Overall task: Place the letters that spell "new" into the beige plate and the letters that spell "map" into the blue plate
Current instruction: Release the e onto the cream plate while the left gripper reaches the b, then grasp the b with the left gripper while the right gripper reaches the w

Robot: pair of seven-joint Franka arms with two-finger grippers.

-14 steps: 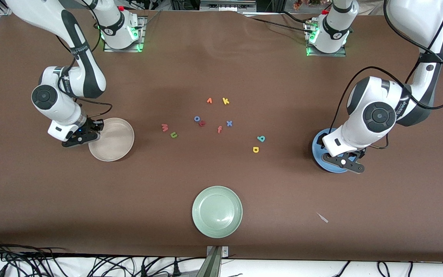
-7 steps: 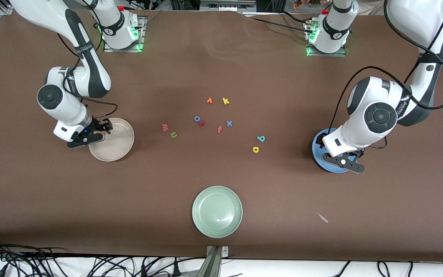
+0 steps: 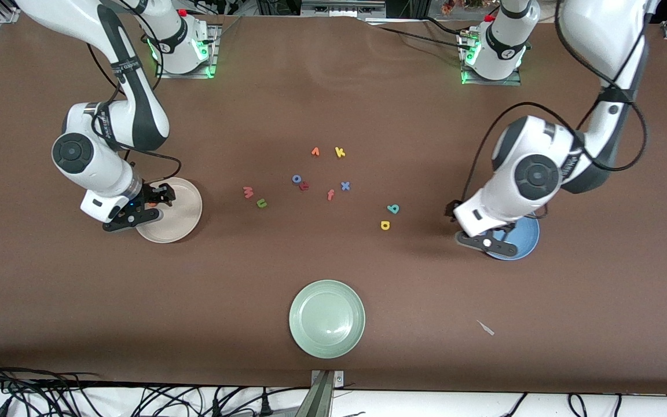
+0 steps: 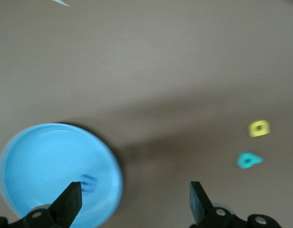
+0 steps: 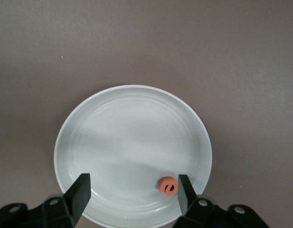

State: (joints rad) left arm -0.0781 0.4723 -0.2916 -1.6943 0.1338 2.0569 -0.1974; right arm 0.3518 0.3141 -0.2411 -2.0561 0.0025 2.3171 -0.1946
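Observation:
My right gripper [image 3: 147,207] [image 5: 132,190] hangs open low over the beige plate [image 3: 180,211] [image 5: 132,128]. The orange e [image 5: 168,185] lies loose in that plate, close to one finger. My left gripper [image 3: 487,242] [image 4: 133,204] is wide open and holds nothing, over the edge of the blue plate [image 3: 521,243] [image 4: 42,156] toward the table's middle. A blurred blue m [image 4: 88,183] lies in the blue plate. On the table lie the pinkish-red w [image 3: 248,191], green n [image 3: 261,202], teal p [image 3: 393,208] [image 4: 249,160] and yellow a [image 3: 385,225] [image 4: 258,128].
Mid-table are an orange letter [image 3: 315,152], yellow k [image 3: 340,152], blue o [image 3: 297,179], dark red letter [image 3: 304,186], orange f [image 3: 330,195] and blue x [image 3: 345,186]. A pale green plate [image 3: 326,318] sits nearest the front camera. A white scrap [image 3: 486,328] lies near it.
My right gripper opened over the beige plate and the orange e now lies in it. My left arm moved off the blue plate toward the table's middle, uncovering only the plate's right part.

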